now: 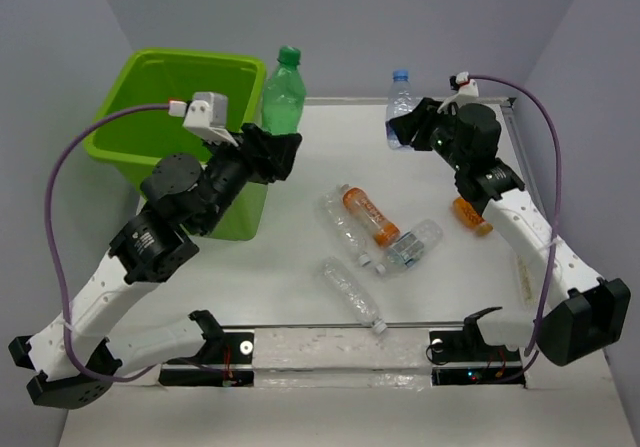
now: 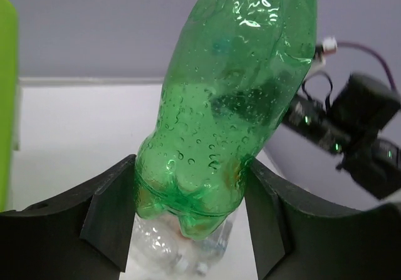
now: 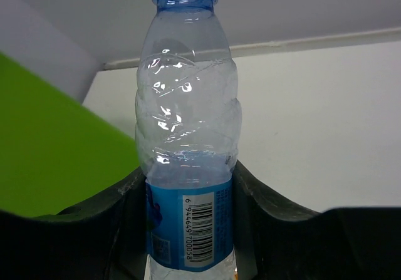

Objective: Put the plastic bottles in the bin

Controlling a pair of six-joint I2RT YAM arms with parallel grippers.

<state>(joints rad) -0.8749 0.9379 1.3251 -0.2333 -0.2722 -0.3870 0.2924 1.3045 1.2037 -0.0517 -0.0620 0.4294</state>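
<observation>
Nearest the arm bases: one clear bottle [image 1: 352, 292] on its side on the white counter [image 1: 290, 277], cap toward the front edge.

Just beyond, a loose cluster, all lying flat: a second clear bottle [image 1: 338, 222], an orange bottle [image 1: 369, 216] just beside it, and a blue-labelled bottle [image 1: 413, 244] next to that. Something orange [image 1: 470, 215] sits by the right forearm, half hidden; can't say what.

Mid-counter, both arms are loaded. The left tool [image 2: 188, 211] is clamped on the base of the green bottle [image 1: 283, 92], which tilts cap-up just beside the bin's right rim, not over it. The right tool [image 3: 188, 230] grips the blue-capped bottle [image 3: 187, 136] at its label band, upright, at the far right and well apart from the bin [image 1: 150, 107].

Handling, as I judge it:
- All look empty, so light, with thin walls that dent under a squeeze.
- The plastic is smooth and likely slippery. The green one has droplets inside.
- The label band or the waist is the surest hold.
- The ones lying flat may roll when nudged.

The counter looks matte, flat and bare apart from the bottles and the bin. Pale grey walls close in on three sides, and purple cables loop off both arms
</observation>
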